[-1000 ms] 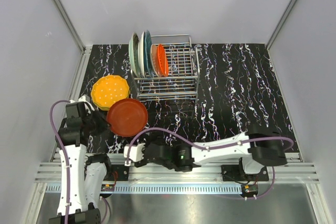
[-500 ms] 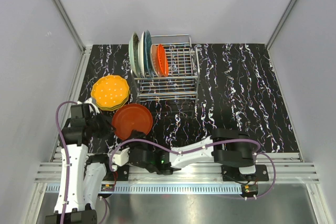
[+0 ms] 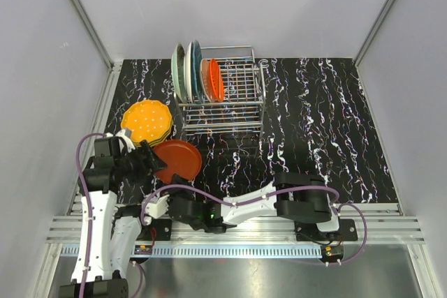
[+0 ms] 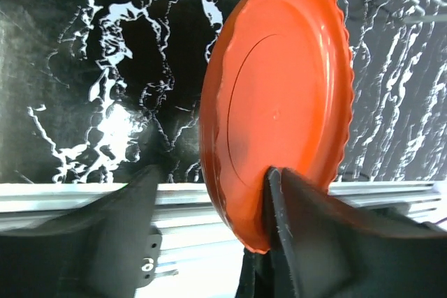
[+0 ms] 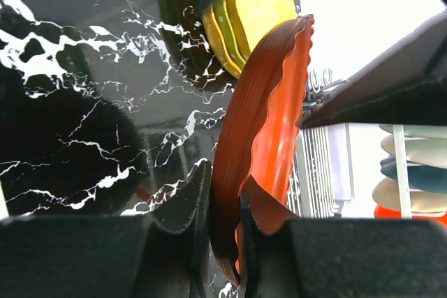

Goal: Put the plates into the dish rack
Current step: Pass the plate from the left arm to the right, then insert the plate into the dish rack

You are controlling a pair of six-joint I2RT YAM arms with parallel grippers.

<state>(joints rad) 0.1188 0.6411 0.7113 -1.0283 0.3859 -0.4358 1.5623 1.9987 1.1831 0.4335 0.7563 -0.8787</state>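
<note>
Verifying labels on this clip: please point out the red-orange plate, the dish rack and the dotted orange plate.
red-orange plate [image 3: 181, 158]: top view, middle of its face.
dish rack [image 3: 241, 77]: top view, bare wire grid in its right half.
dotted orange plate [image 3: 147, 121]: top view, middle of its face.

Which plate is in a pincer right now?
The red-orange plate, tilted on edge, its rim gripped by the right pincer. The others stand in the dish rack or lie flat in the orange-topped stack.

Black marble-look tabletop [image 3: 314, 116] w/ white veins, plain white walls [image 3: 279, 5], alu rail [image 3: 244, 232] near edge
</note>
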